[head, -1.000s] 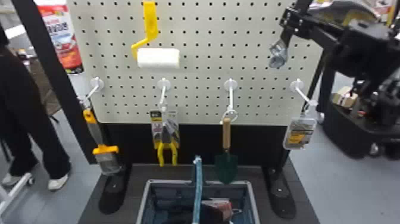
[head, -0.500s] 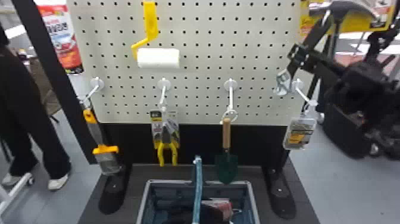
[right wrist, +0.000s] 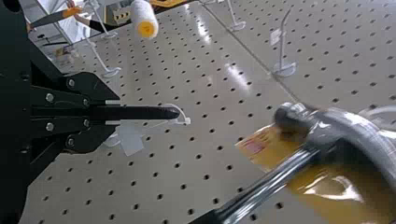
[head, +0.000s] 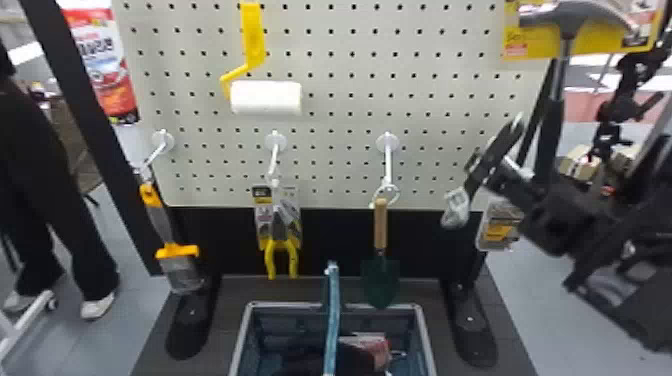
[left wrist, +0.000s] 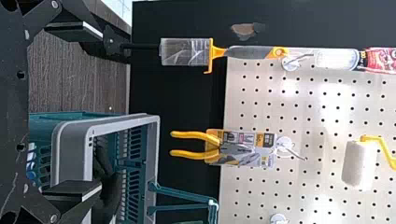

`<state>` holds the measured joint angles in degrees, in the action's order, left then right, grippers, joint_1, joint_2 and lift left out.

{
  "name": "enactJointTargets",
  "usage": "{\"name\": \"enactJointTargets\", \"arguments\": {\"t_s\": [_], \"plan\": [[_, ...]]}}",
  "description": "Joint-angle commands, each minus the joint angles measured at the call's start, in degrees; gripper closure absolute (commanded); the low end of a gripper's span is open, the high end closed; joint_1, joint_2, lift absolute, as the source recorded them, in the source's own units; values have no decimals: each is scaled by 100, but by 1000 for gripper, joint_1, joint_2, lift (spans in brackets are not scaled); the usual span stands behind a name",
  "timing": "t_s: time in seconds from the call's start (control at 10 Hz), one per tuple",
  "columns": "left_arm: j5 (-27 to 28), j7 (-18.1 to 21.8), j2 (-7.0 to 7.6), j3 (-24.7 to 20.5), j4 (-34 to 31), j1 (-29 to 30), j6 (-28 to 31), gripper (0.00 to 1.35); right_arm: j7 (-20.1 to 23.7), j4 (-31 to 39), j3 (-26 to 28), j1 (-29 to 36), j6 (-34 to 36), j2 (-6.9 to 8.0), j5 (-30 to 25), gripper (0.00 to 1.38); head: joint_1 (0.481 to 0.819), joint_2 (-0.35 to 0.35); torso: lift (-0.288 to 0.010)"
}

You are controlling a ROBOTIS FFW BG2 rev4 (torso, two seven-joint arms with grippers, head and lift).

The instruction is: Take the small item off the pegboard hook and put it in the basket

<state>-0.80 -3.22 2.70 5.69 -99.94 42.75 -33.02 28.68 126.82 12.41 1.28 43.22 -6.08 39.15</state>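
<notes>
In the head view my right gripper is right of centre, before the pegboard's lower right edge. A small, clear-and-silvery item hangs at its fingertips, above and to the right of the blue-grey basket. The right wrist view has this gripper with its fingers pressed together on a thin white loop, a pale tag beside them. Far off from the item, my left gripper stands open in the left wrist view, nothing between its fingers, facing the basket rim.
Pliers, a trowel, a scraper-like tool and a yellow-labelled pack hang on hooks. A paint roller is higher up. A hammer hangs behind the right arm. Dark items and a red-white pack lie in the basket.
The right gripper has come down from the upper right of the pegboard with the small item hanging from it. The hammer behind the arm has come into view. The basket has stayed put.
</notes>
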Motion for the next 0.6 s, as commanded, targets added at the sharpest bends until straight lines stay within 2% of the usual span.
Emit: {"name": "enactJointTargets", "arguments": {"t_s": [0.0, 0.5], "plan": [[10, 5, -7, 11, 2, -2, 6, 174, 50, -384, -116, 146, -156, 19, 5, 1148, 549, 0, -100], [18, 5, -42, 2, 17, -15, 6, 174, 68, -1143, -415, 490, -604, 125, 119, 1148, 549, 0, -100]]}}
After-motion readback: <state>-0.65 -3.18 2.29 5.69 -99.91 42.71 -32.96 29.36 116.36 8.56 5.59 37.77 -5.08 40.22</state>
